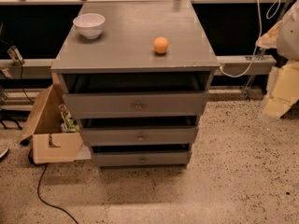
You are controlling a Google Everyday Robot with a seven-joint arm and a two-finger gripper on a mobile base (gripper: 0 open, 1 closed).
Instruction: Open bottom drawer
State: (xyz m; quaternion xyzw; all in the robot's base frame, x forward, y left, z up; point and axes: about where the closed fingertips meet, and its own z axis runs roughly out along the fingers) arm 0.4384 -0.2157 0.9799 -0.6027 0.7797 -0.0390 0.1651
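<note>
The grey cabinet [135, 36] stands in the middle of the camera view with three drawers. The bottom drawer [141, 159] is the lowest and narrowest front, just above the floor, with a small round knob [142, 160] at its centre. A dark gap shows above its front. The mid drawer [140, 135] and the top drawer [135, 104] also show dark gaps above their fronts. My gripper [279, 94] is a pale shape at the right edge, well to the right of the cabinet and apart from it.
A white bowl [89, 25] and an orange ball [160, 45] sit on the cabinet top. An open cardboard box [49, 125] stands on the floor against the cabinet's left side. A black cable [44, 190] lies front left. A white cable [252, 41] hangs back right.
</note>
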